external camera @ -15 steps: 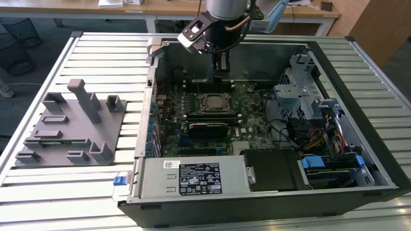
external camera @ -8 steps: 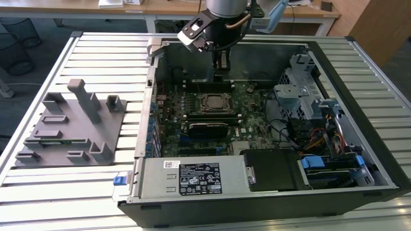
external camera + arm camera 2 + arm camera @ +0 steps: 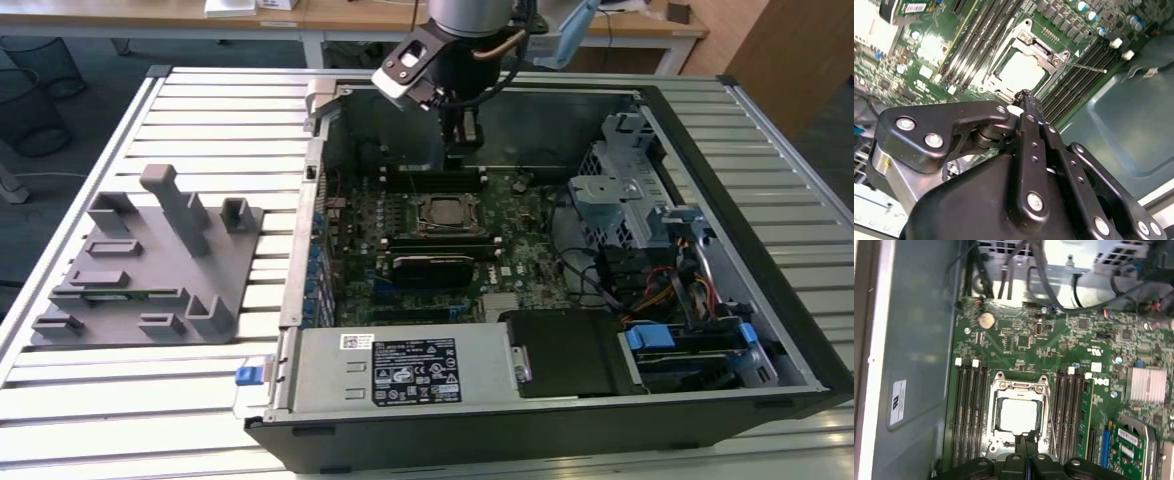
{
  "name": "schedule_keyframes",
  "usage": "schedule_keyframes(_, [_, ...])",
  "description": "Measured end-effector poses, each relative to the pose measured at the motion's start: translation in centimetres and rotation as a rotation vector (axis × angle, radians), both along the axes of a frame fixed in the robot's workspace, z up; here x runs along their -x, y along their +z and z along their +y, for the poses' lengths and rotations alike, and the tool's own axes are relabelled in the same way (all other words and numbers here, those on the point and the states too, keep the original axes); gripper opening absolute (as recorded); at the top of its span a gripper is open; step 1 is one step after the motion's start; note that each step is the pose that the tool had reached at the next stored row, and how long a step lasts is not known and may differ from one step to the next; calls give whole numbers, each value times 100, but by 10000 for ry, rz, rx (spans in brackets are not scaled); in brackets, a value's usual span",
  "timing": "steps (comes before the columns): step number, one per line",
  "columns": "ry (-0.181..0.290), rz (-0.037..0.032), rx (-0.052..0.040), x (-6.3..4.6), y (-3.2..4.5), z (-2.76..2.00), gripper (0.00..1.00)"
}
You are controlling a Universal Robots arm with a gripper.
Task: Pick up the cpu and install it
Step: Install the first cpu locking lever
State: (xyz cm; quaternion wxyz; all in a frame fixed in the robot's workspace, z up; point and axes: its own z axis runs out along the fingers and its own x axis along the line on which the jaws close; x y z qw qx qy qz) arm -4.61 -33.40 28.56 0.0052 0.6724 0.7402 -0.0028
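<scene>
The cpu (image 3: 441,213) lies flat in the metal-framed socket (image 3: 441,232) in the middle of the motherboard, inside the open computer case. Its pale silver top shows in both wrist views (image 3: 1021,72) (image 3: 1016,415). A thin lever rod (image 3: 1089,67) sticks out beside the socket. My gripper (image 3: 458,150) hangs above the board, a little beyond the socket toward the case's far wall. Its black fingers (image 3: 1026,452) are pressed together with nothing between them, and their tips (image 3: 1024,95) sit just short of the socket frame's edge.
Empty memory slots (image 3: 968,415) flank the socket, and a green memory stick (image 3: 1085,415) stands in one. A drive cage (image 3: 627,190) and cables fill the exterior view's right. The power supply (image 3: 387,370) lies at the front. A grey fixture (image 3: 147,260) stands on the slatted table.
</scene>
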Motion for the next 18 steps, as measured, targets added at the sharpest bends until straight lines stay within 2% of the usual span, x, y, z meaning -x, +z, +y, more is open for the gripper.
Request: schedule_keyframes(18, [3276, 0, 0, 0, -24, 0, 11])
